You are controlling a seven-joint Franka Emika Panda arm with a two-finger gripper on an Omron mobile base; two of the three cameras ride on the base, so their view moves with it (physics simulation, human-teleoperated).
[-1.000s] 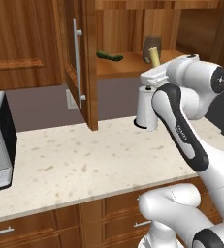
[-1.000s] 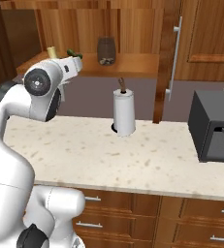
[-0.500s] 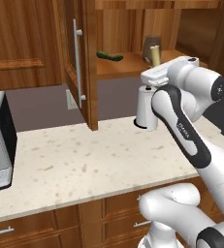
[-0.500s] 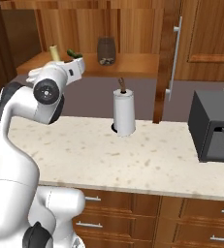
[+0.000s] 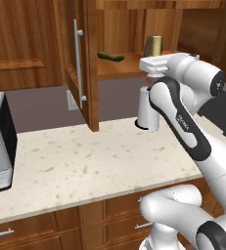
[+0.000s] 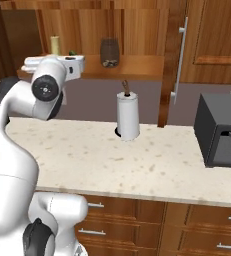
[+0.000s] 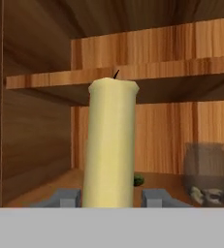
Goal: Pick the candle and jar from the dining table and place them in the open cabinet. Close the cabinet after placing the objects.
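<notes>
Gripper (image 7: 110, 198) pinching the candle (image 7: 110, 157) low on its shaft, one finger tip (image 7: 65, 197) on either side of it; candle upright, long axis vertical, dark wick at the top, pale-yellow and straight-sided; in the left base view it is held just past the hand at the open cabinet (image 5: 134, 34); whether its base touches the shelf board I cannot tell; directly behind the wick runs the front edge of the upper shelf (image 7: 133, 75), with no gap in view between wick and board; ahead of the gripper the back panel of the cupboard; to one side of it the inner side wall, shadowed, with free shelf between wall and candle; on the other side, farther back, a greyish translucent glass jar (image 7: 206, 169) with something small in its bottom, well apart from the candle; a small green item (image 7: 138, 180) just behind the candle, seen in the left base view as a dark green curved thing (image 5: 110, 56) lying on the shelf; below the hand, a white paper-towel roll (image 6: 127, 116) upright on the speckled counter (image 6: 137, 160); cabinet door (image 5: 82, 63) swung out toward the robot, bar handle vertical; dark box (image 6: 222, 130) off at the counter's end.
</notes>
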